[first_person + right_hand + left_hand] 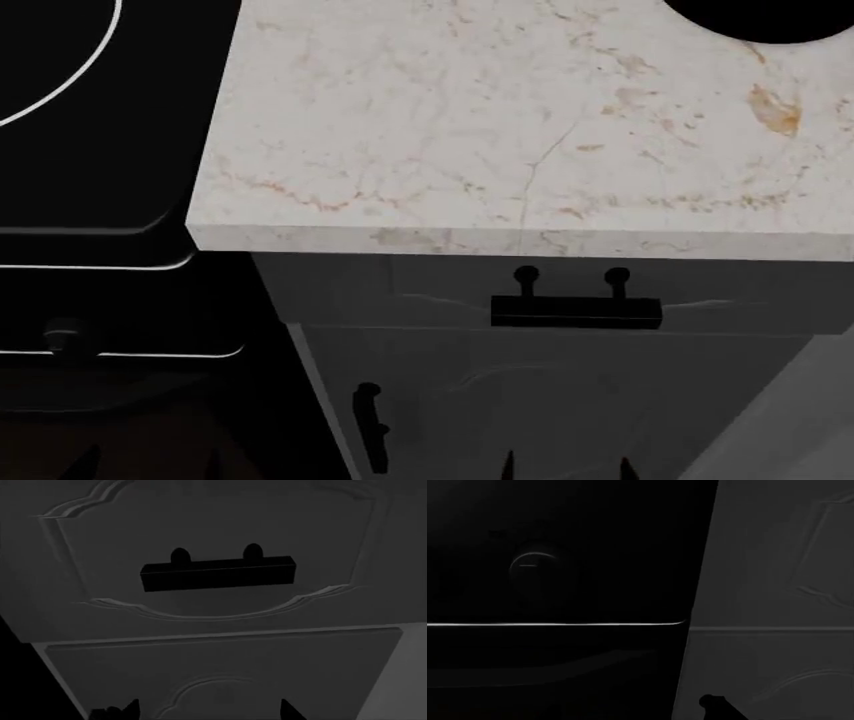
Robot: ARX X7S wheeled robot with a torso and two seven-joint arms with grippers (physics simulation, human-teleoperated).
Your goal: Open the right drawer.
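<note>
Drawer (213, 550) front filled the right wrist view, shut flush under the counter (534, 120), with its black bar handle (217, 573) standing proud on two posts. From where I stood, only two dark fingertips (290, 711) of the right gripper (207, 711) showed at the frame's edge, well apart from each other and clear of the handle, so its jaws looked wide and empty. It hung nearer the cabinet door (220, 680) below the drawer than the handle itself.

The step in hand seemed to be the approach. To do it well, the gripper needed to rise until the bar sat between the fingers, go in past the bar toward the posts, close firmly, then pull straight out along the drawer's run, not sideways.

The left wrist camera looked at the oven front (560, 580) and its knob (530, 566), beside the drawer's cabinet. A small dark shape at that view's edge could have been a fingertip; I could not tell that gripper's state.
</note>
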